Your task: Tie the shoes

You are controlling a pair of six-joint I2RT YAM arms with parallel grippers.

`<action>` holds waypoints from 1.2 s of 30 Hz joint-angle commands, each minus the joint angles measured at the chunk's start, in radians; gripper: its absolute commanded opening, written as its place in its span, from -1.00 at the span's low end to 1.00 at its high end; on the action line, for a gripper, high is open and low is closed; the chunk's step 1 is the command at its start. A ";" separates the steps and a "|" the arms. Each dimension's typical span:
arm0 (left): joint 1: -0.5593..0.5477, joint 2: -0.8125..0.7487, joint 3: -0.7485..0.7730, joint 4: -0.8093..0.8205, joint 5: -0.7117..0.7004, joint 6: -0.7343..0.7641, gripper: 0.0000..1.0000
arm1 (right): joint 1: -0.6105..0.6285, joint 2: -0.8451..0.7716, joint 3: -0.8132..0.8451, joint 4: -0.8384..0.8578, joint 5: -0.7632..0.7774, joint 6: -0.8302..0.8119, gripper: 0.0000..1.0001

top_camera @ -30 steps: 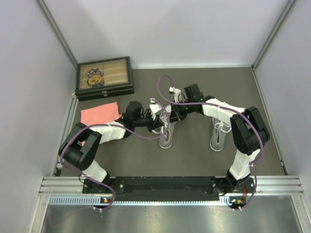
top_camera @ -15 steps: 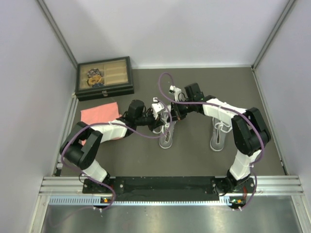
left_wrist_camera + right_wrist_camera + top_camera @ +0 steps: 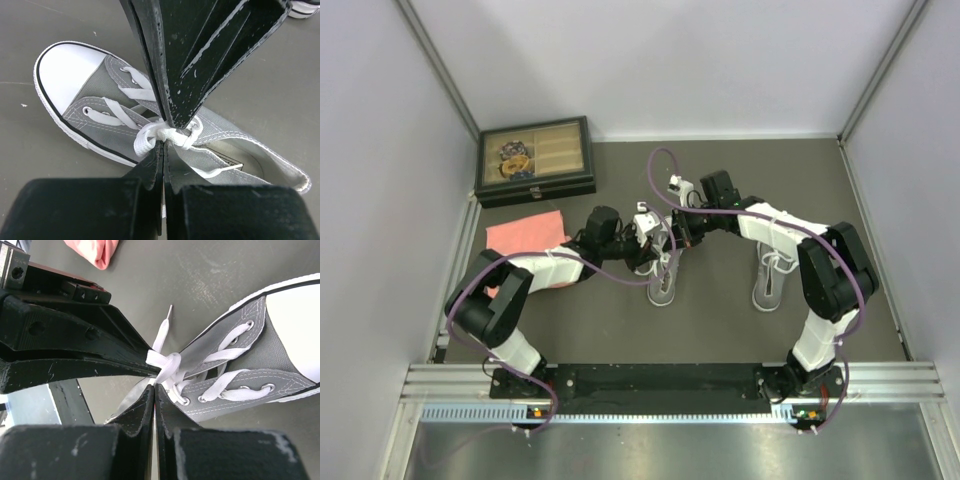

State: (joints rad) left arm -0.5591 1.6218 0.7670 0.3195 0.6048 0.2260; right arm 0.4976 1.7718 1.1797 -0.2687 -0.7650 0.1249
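A dark grey bench is sitting between pale walls on three sides. One dark box is resting in the far left corner. One pink cloth is lying just in front of the box. Two grey shoes are standing right of the box and nearer the front: the first shoe near it, the second shoe well apart from it.

The left end effector and the right end effector are both squeezing shut. Their tips are meeting at the white lace on the first shoe. Some lace is pinched inside each.
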 commanded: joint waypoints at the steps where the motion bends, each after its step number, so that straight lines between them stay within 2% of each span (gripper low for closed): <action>1: -0.013 -0.023 0.049 0.033 0.021 -0.034 -1.00 | 0.012 -0.031 0.046 0.045 -0.028 0.007 -1.00; 13: -0.021 -0.045 0.037 0.073 0.032 -0.071 -1.00 | 0.012 -0.035 0.051 0.037 -0.025 0.002 -1.00; 14: -0.021 -0.045 0.032 0.081 0.030 -0.073 -1.00 | 0.012 -0.035 0.051 0.030 -0.025 -0.002 -0.97; 15: -0.021 -0.040 0.028 0.102 0.021 -0.091 -1.00 | 0.012 -0.037 0.052 0.022 -0.028 -0.007 -0.84; 22: -0.018 -0.028 -0.026 0.240 0.036 -0.149 -1.00 | -0.005 -0.052 0.054 -0.001 -0.031 -0.016 -0.59; 27: -0.013 -0.023 -0.040 0.266 0.026 -0.162 -1.00 | -0.028 -0.072 0.057 -0.004 -0.054 -0.011 -0.39; 32: -0.005 -0.020 -0.043 0.277 0.030 -0.162 -1.00 | -0.083 -0.084 0.060 0.020 -0.074 0.037 -0.38; 36: -0.004 -0.019 -0.043 0.273 0.033 -0.157 -1.00 | -0.094 -0.066 0.061 0.002 -0.056 0.033 -0.47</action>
State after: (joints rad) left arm -0.5697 1.6207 0.7280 0.5274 0.6132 0.0761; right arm 0.4198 1.7420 1.1969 -0.2764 -0.8104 0.1463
